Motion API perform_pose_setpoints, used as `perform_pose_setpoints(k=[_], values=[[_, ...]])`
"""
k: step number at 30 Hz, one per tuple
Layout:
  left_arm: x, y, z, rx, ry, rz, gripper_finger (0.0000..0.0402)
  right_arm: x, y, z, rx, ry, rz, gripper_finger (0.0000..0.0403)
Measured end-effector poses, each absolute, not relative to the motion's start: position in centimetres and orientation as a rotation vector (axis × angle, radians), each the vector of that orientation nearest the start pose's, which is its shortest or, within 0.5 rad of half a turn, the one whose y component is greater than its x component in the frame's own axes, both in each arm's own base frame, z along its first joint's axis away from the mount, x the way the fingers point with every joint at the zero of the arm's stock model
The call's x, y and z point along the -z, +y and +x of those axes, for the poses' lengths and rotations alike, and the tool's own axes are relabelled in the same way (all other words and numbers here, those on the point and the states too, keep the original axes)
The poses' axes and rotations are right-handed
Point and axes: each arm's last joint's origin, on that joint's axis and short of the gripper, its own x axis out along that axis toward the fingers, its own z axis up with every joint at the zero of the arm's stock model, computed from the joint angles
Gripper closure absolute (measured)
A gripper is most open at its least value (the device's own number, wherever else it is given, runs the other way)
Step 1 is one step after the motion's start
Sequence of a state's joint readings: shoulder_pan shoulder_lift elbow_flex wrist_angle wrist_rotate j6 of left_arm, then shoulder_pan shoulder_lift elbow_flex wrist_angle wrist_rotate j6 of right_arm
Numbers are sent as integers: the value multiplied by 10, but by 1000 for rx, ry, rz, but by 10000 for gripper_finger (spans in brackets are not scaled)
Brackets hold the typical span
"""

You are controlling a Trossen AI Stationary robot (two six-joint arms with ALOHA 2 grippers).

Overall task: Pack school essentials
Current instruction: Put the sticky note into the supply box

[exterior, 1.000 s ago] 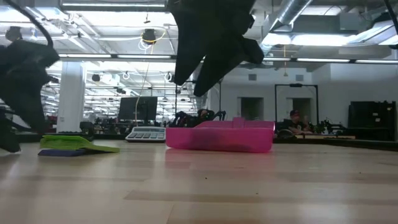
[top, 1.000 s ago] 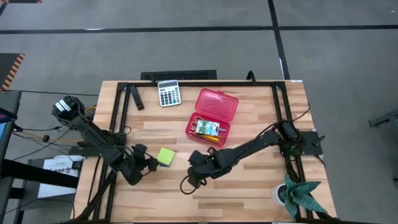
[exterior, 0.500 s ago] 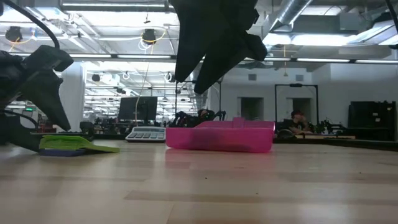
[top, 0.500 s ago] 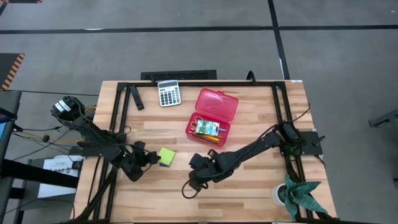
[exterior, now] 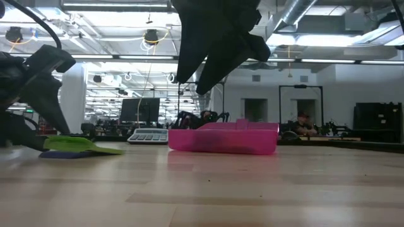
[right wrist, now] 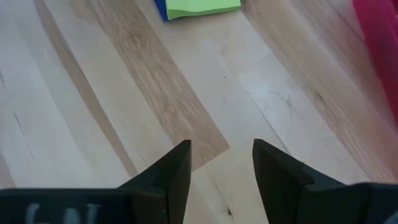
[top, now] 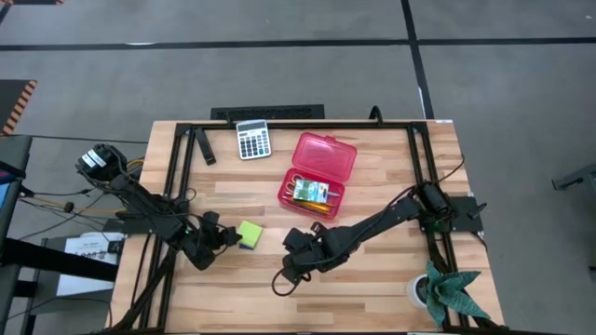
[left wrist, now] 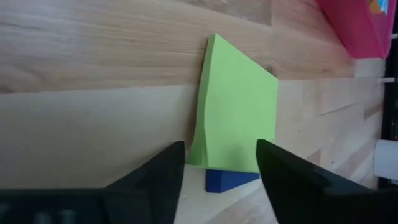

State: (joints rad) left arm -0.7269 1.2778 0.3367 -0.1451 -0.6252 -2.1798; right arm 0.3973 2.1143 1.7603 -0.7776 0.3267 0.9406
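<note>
Worktop [top: 372,279], light wood planks, black frame rails.

Lime-green sticky-note pad [top: 249,233], on a blue base: flat on the worktop at about 7 o'clock from centre, its top sheets curled up at one edge. Also in the left wrist view [left wrist: 239,121] and the low view [exterior: 82,145].

Left gripper [top: 227,236]: at 9 o'clock of the pad, low over the worktop. Fingers [left wrist: 155,180] parted, straddling the pad's near edge; contact cannot be told.

Right gripper [top: 292,253]: at 4 o'clock of the pad, apart from it, above bare wood. Fingers [right wrist: 168,171] parted, holding nothing.

Red translucent plastic case [top: 317,172]: open, at 12 o'clock of the right gripper; green-blue carton [top: 312,192] and pencils inside.

Grey-white calculator [top: 252,140]: at 11 o'clock of the case, near the far edge.
</note>
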Motion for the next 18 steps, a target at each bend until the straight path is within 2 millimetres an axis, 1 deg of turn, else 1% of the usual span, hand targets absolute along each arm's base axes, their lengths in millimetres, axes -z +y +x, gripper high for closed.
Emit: perform_pose_setpoints(k=[7,11,15,18], values=[[-113,-105,145,-767,470,-1346,309,-215,165,416,426,974,453,231],[-111,-103,142,-797,468,-1327,356,-215,164,416,442,965,468,233],[-112,-103,143,-791,469,-1321,391,-215,164,416,480,943,508,233],[-114,-105,146,-755,425,-1351,397,-215,162,417,512,930,562,224]])
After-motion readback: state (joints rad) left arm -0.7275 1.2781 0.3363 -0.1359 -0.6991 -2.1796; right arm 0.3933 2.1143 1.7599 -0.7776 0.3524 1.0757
